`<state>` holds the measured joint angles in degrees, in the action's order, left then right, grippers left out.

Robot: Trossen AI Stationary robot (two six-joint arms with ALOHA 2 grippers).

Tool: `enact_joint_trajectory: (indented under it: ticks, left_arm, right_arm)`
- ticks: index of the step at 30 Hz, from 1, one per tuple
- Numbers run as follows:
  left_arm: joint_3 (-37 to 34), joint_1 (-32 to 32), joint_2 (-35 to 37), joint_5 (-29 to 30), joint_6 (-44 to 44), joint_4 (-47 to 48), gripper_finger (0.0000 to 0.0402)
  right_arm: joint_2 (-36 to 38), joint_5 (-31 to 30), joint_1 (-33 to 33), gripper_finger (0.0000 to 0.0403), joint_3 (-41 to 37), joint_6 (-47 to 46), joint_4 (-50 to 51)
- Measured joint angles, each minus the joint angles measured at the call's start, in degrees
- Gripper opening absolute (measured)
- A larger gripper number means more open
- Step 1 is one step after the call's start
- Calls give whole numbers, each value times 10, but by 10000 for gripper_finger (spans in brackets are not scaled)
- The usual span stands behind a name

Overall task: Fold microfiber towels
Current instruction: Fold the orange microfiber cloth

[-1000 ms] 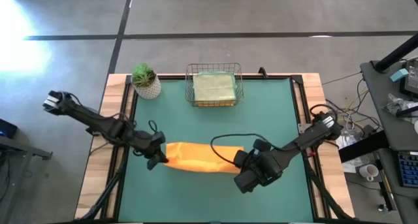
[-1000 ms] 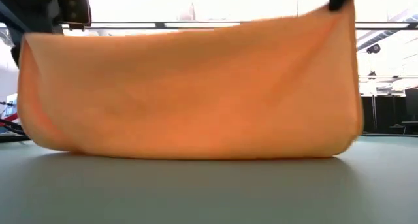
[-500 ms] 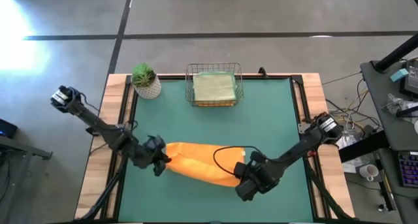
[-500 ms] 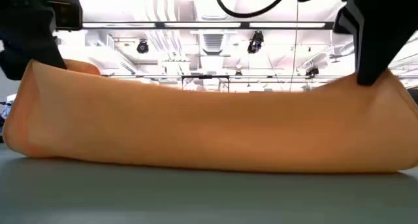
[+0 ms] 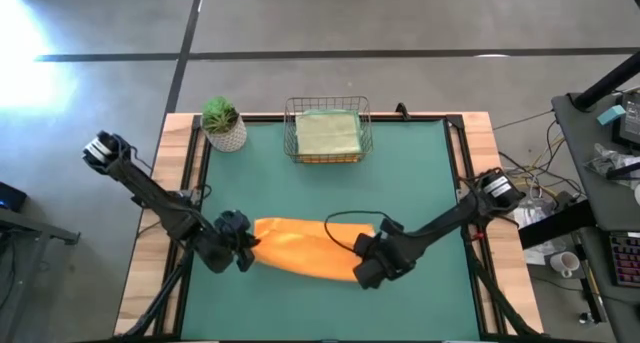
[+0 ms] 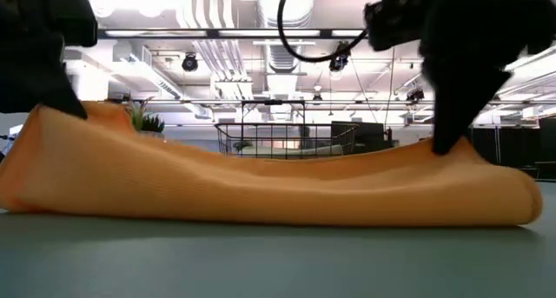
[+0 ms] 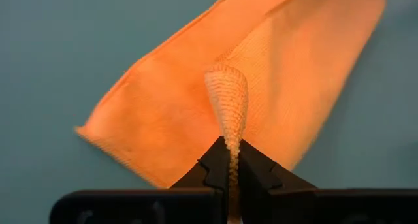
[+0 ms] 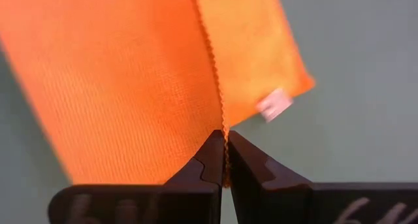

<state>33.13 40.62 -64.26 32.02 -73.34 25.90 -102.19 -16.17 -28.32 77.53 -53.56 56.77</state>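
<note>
The left end effector (image 5: 243,253) pinches the orange towel (image 5: 300,249) at its left end, low over the green table (image 5: 420,183). The right end effector (image 5: 366,267) clamps the right edge, beside a small white label (image 8: 274,104), writing unreadable.

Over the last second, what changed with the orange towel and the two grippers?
Both grippers lowered the orange towel: it hung tall a second ago and now sags low on the mat. The left gripper and right gripper stay shut on its edge. The basket and plant did not move.
</note>
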Motion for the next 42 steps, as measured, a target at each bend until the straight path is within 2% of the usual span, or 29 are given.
enact_joint_trajectory:
  ticks: [7,18,26,31,37,39,42]
  left_arm:
    - [-1,0,-30,15,0,6,1]
    - [-3,-3,-34,28,0,29,1]
    - [-7,-5,-34,29,2,50,6]
    - [-6,-5,-34,28,1,50,43]
    - [-5,-5,-34,22,2,51,117]
    - [-2,-8,-32,3,2,56,140]
    - [10,-13,-25,-67,34,86,164]
  right_arm:
    - [0,-4,44,8,-17,33,-1]
    - [0,-4,107,8,-26,42,-1]
    - [-1,-3,120,8,-26,43,-5]
    - [-1,-1,120,15,-26,43,-5]
    - [-1,1,121,58,-25,42,-2]
    - [0,1,121,76,-25,43,5]
    - [18,7,121,100,-25,55,10]
